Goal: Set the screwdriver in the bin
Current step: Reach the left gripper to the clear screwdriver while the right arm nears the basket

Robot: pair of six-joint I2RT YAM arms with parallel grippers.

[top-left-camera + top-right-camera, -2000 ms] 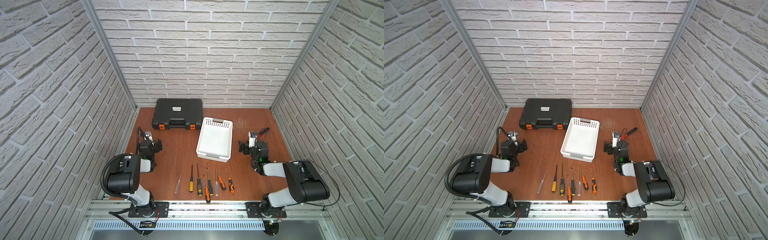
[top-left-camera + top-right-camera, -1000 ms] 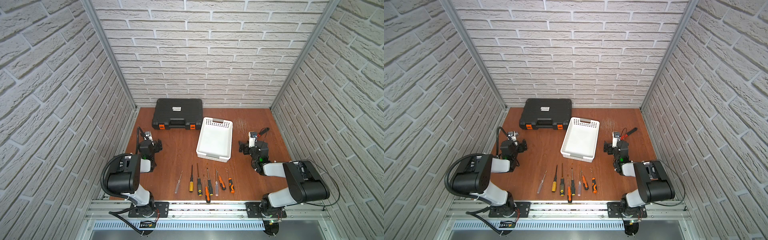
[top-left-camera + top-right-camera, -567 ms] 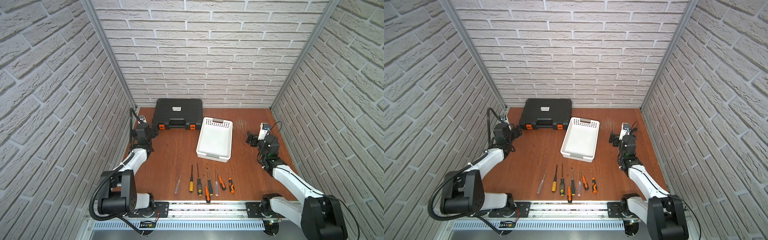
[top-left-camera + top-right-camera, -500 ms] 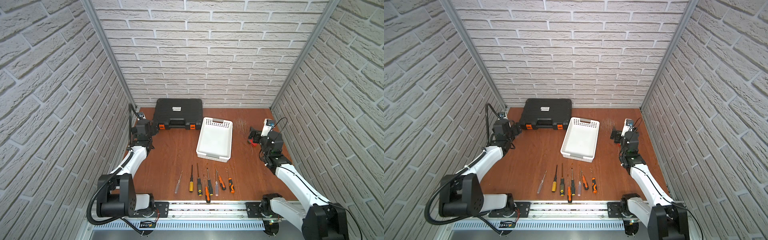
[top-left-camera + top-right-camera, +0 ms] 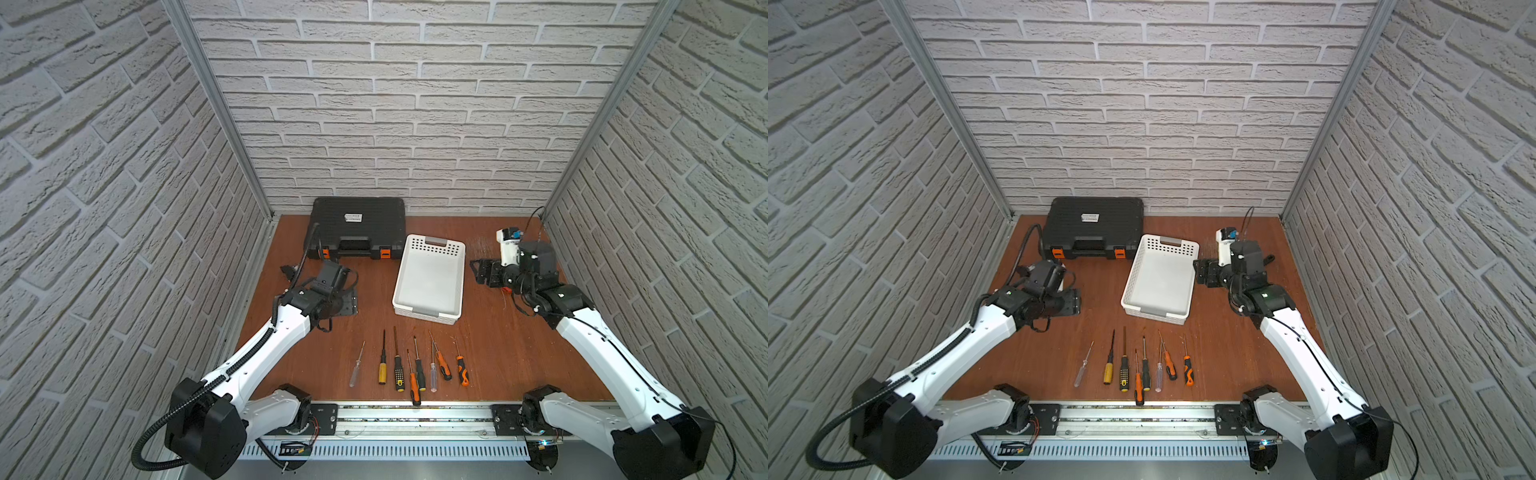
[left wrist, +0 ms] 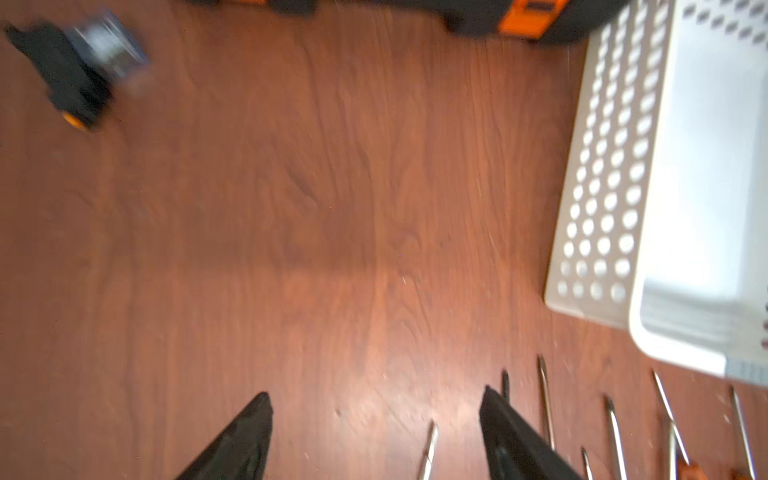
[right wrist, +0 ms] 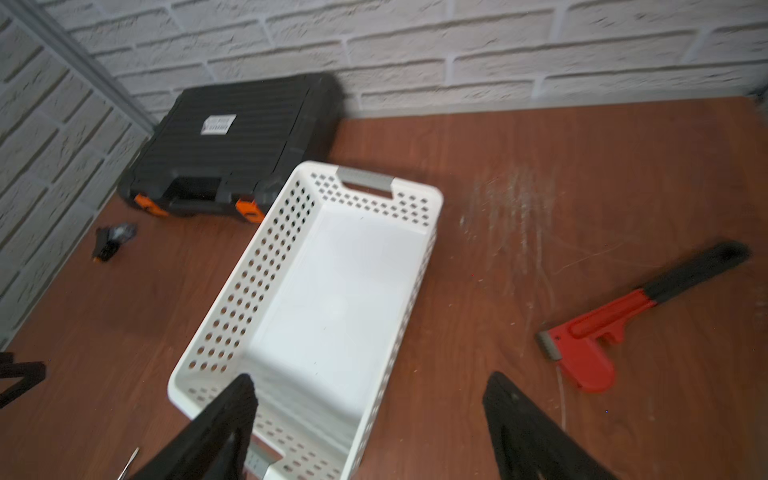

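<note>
Several screwdrivers (image 5: 409, 368) lie side by side near the table's front edge, with clear, yellow, black and orange handles; nothing touches them. The white bin (image 5: 430, 276) stands empty at mid-table in both top views (image 5: 1160, 282). My left gripper (image 5: 354, 301) hovers left of the bin, behind the row, open and empty; in the left wrist view (image 6: 376, 401) a clear-handled screwdriver's shaft (image 6: 429, 446) shows between the jaws. My right gripper (image 5: 478, 272) is at the bin's right wall, open and empty, with the bin (image 7: 332, 291) below it (image 7: 372, 380).
A black toolcase (image 5: 359, 226) with orange latches stands at the back left. A red pipe wrench (image 7: 602, 336) lies right of the bin, near the right arm. A small black part (image 7: 112, 239) lies by the left wall. Brick walls close three sides.
Both arms have unfolded from their low rest near the front and stretched out. The left gripper now points toward the middle, the right one toward the bin. No object has moved.
</note>
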